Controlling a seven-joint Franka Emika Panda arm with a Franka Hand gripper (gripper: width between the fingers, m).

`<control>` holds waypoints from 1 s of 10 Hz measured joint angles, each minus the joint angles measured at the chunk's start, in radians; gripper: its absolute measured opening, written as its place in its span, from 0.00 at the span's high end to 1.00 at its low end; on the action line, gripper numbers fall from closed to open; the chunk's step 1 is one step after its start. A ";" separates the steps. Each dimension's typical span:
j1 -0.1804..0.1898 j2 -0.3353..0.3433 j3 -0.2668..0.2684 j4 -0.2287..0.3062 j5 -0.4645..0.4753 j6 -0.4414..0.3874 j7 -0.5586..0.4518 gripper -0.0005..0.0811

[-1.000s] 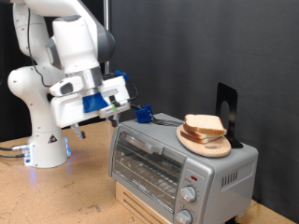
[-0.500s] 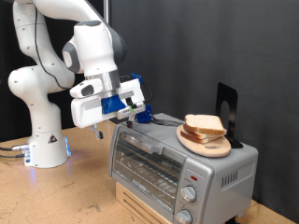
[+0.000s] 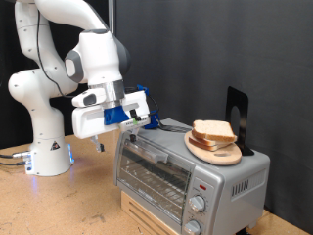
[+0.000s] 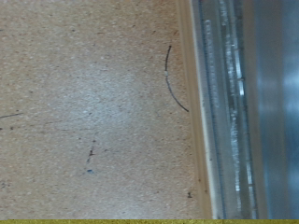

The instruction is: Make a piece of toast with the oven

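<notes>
- The oven (image 3: 186,168) sits toward the exterior view's lower right, its glass door shut and its bar handle running along the top front edge.
- Two round knobs (image 3: 199,204) stand one above the other on the oven's right panel.
- The oven rests on a pale wooden box (image 3: 147,217), which stands on the speckled table (image 3: 59,201).
- Two stacked slices of bread lie on a round wooden plate (image 3: 215,149) on the oven's roof, near the roof's right edge as the exterior view shows it.
- A dark upright object (image 3: 238,111) stands just behind the plate.
- The end effector (image 3: 149,119) hangs beside the oven's upper left corner, just above the roof's left edge; its blue-trimmed fingers are fully open, and nothing is seen between them.
- The white arm (image 3: 93,59) reaches in from the exterior view's left, with open table below it.
- The wrist view shows bare table (image 4: 93,112) bearing a curved dark mark (image 4: 172,79), and alongside it the oven's metal edge (image 4: 224,112).
</notes>
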 joint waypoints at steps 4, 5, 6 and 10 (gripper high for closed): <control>-0.063 0.018 -0.016 0.000 -0.079 0.003 -0.013 0.01; -0.074 0.033 -0.021 -0.008 -0.091 0.010 -0.024 0.01; -0.085 0.044 -0.032 -0.009 -0.105 0.024 -0.037 0.01; -0.130 0.104 -0.071 -0.025 -0.161 0.107 -0.110 0.01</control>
